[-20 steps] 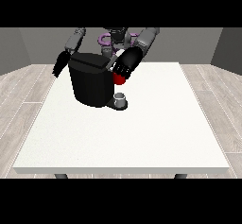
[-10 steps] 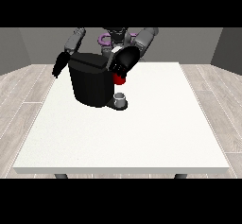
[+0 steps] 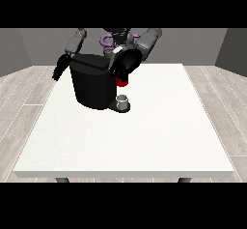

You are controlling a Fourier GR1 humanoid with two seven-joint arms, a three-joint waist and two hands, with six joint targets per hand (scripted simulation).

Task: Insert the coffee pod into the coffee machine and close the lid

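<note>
Robot hand at view's right point(image 3: 126, 64) on coffee machine point(image 3: 91, 83) top, red thing at the machine point(image 3: 122, 81) just below; fingers: can't tell. Other robot hand point(image 3: 60, 69) hangs beside machine, can't tell either.

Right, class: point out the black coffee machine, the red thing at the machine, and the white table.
Black coffee machine point(image 3: 91, 88), front view, front wall.
Red thing at the machine point(image 3: 122, 82), front view, its middle.
White table point(image 3: 144, 136), front view, bare top.

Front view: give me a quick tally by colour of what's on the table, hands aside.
Black: 1, the coffee machine
Red: 1, a red thing at the machine
Grey: 1, a grey thing at the machine's base
Total: 3
</note>
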